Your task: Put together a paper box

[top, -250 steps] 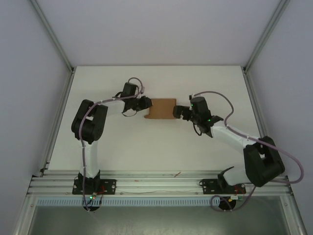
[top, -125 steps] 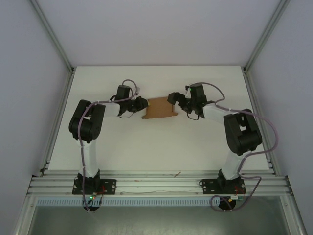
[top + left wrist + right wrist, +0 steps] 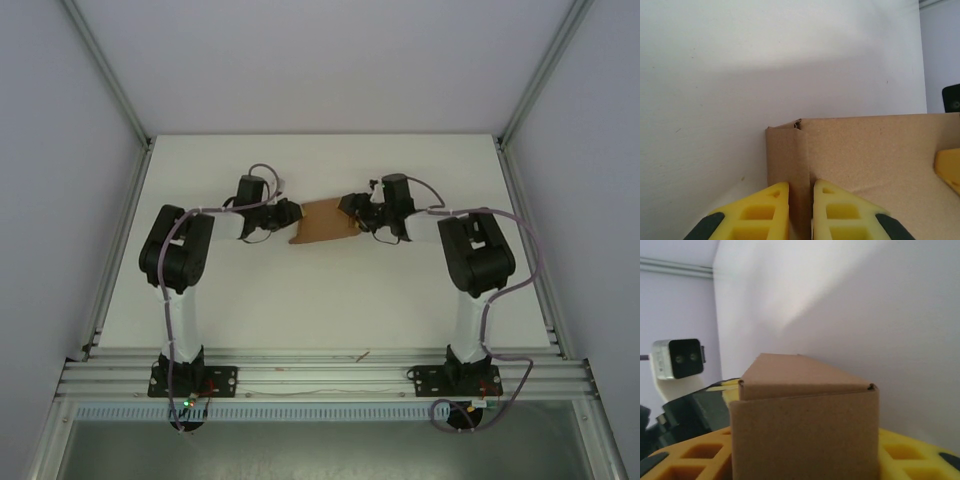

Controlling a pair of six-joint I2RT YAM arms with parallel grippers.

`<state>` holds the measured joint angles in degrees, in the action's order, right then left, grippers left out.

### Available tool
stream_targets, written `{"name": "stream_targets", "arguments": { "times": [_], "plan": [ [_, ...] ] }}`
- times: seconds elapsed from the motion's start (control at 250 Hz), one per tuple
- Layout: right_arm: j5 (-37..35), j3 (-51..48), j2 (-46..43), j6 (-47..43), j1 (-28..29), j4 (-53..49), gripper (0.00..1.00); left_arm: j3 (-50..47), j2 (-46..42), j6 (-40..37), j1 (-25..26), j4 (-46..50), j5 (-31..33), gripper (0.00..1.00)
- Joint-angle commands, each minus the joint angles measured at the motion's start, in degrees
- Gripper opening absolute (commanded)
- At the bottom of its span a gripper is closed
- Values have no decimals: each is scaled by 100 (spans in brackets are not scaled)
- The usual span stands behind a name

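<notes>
Top external view: the paper box [image 3: 322,222], plain brown cardboard, lay on the white surface [image 3: 300,310] in the upper middle of the frame, between the two wrists.
Left arm [image 3: 178,255]: extended from the lower left of the frame up and across to the box's left end.
Right arm [image 3: 475,255]: folded up from the lower right, its wrist at the box's right end.
Left jaws: clenched on a thin cardboard fold of the box. In the left wrist view the yellow fingers [image 3: 760,212] sat at the bottom of the frame with that fold pinched between them, and the box [image 3: 865,155] spread away to the right.
Right jaws: grasping the box's other end. In the right wrist view the box [image 3: 805,435] stood in the lower centre with yellow fingers [image 3: 685,460] against both of its sides.
Box shape: in the right wrist view, a flat end face with a top panel running away from the camera.
Wrist camera [image 3: 677,359]: the left arm's white module, middle left of the right wrist view, beyond the box.
</notes>
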<state>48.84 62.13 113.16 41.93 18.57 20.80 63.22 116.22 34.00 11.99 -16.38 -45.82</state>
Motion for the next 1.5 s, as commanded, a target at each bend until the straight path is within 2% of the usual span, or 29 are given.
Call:
{"name": "stream_targets", "arguments": {
  "times": [0.0,0.08,0.168,0.244,0.32,0.332,0.504,0.644,0.763,0.851,0.959,1.111,1.243,1.495],
  "plan": [
    [301,31,-278,266,16,546,39,-110,-139,-196,9,144,13,19],
    [283,-55,-453,250,15,513,37,-62,-302,-207,14,106,-27,23],
    [253,-127,-646,213,15,352,37,-54,-628,-467,9,106,5,33],
    [174,-123,-814,122,9,-14,37,-190,-1113,-808,22,15,82,57],
    [88,-85,-1007,9,2,-528,37,-347,-1654,-1411,31,108,272,98],
    [62,-82,-1032,6,2,-603,37,-376,-1747,-1518,39,146,319,99],
    [-76,118,-1479,88,-73,-1843,36,-710,-3040,-3673,419,1022,649,100],
    [204,663,-1543,536,-186,-3141,39,-754,-3846,-5913,1368,2308,1470,100],
    [445,1058,-1494,1004,-213,-3977,41,-822,-4042,-7050,2025,2940,2102,100],
    [791,1229,-1390,1334,-235,-4192,40,-871,-4080,-7193,2220,2968,2710,100],
    [1260,1272,-1290,1818,-237,-4155,40,-845,-4077,-7251,2251,2967,2879,100],
    [1548,1498,-1190,1756,-240,-4824,39,-903,-4075,-7274,2264,2593,3553,100],
    [1484,1692,-1207,1546,-248,-5349,38,-712,-3861,-7390,2272,2863,3683,100],
    [1734,1626,-1240,2022,-240,-5136,39,-463,-3565,-7460,2291,2854,3904,97]
  ]
}}
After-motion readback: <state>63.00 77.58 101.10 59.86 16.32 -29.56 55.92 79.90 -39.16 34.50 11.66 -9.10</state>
